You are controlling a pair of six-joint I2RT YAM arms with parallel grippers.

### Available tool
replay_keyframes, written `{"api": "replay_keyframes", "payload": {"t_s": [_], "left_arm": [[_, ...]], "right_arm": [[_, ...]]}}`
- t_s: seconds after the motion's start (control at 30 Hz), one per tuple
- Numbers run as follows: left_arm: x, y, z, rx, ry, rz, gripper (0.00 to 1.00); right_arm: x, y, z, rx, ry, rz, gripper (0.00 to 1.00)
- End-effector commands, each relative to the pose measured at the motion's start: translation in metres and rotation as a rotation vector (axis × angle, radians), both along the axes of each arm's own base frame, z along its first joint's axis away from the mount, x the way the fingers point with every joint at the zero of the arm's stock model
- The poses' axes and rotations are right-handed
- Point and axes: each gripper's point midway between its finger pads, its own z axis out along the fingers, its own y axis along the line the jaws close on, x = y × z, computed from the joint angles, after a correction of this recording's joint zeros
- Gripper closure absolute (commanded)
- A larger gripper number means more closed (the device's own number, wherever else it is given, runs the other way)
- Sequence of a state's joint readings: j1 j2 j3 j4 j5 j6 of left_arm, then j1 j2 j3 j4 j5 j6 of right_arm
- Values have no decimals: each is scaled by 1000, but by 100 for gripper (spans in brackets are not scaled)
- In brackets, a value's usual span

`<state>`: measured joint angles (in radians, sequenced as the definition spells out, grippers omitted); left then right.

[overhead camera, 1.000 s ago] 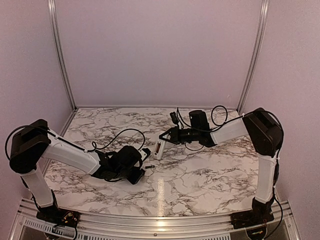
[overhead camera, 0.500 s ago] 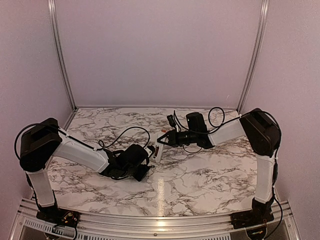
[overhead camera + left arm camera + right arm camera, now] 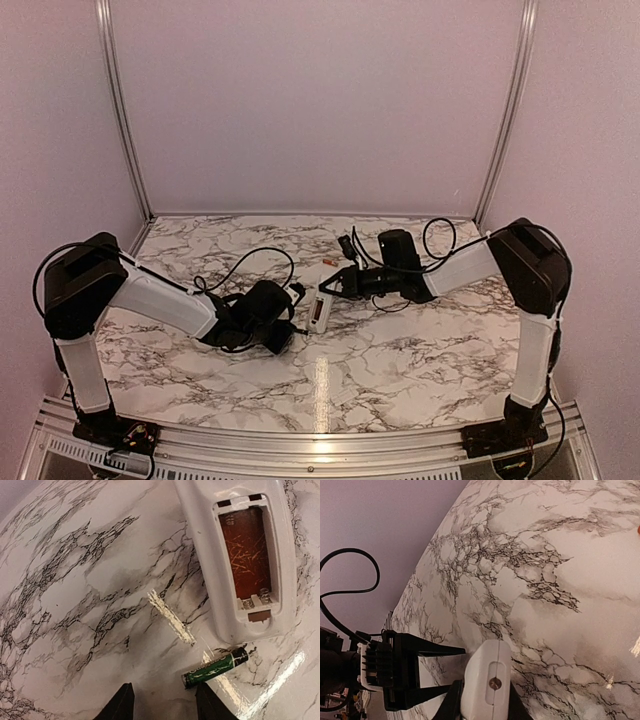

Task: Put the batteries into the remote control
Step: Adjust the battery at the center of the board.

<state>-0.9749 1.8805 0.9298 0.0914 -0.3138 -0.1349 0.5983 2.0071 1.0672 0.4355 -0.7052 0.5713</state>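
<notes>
The remote control [image 3: 235,555] lies back-up at the upper right of the left wrist view, its open bay showing springs. 1 battery [image 3: 215,666] lies just below it. The right gripper [image 3: 482,700] clenches the remote's end. The left gripper [image 3: 165,705], at bottom centre, stands released.

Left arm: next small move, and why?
Probably nudge the left gripper forward over the battery and close. Its jaws stand open and empty just short of the battery, which lies on the table beside the remote; the compartment is empty, and the right gripper clamps the remote's end.
</notes>
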Motion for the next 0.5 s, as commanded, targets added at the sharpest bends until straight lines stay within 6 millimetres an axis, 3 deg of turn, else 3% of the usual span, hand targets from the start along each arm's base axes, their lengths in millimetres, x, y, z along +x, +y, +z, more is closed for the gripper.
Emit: {"api": "replay_keyframes", "payload": {"t_s": [0.0,0.47], "left_arm": [[3,-1,-10,1,18,-9,56],[7,-20,-7,-47,25,-72,56]], "right_arm": [[-24,-3,-19,-48,52,35,100],[-44,15,-19,-31,61,81,100]]}}
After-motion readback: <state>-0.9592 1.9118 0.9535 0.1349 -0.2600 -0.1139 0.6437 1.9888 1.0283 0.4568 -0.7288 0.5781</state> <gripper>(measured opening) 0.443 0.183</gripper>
